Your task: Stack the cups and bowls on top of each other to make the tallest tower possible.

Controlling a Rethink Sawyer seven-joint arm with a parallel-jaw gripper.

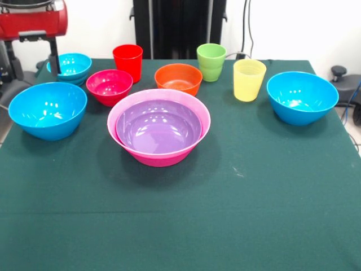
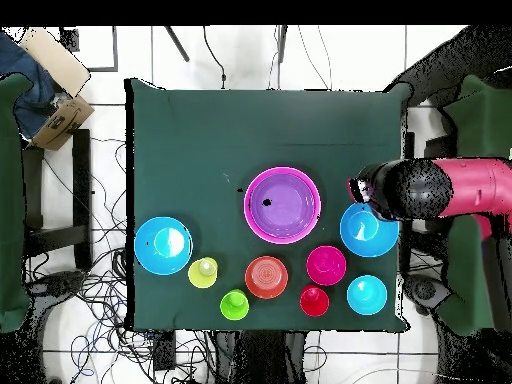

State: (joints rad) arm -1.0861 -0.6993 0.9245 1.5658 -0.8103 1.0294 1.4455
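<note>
Front: I see the purple bowl [image 1: 158, 127] nested in the pink bowl [image 1: 158, 153] mid-table, two small blue bowls stacked back left. Red cup [image 1: 128, 61], green cup [image 1: 211, 61] and yellow cup [image 1: 249, 79] stand apart behind it. The arm's red housing [image 1: 32, 20] and black fingers show top left.

Overhead: arm [image 2: 440, 188] reaches over a blue bowl [image 2: 368, 231] at the table edge. Fingers hidden, can't tell their state.

A dark green tablecloth [image 1: 237, 209] covers the table — plain, with a few pale specks. On the tiled floor [image 2: 300, 60] beyond its edges lie tangled cables [image 2: 100, 290], and a cardboard box [image 2: 58, 120] sits near one corner.
</note>
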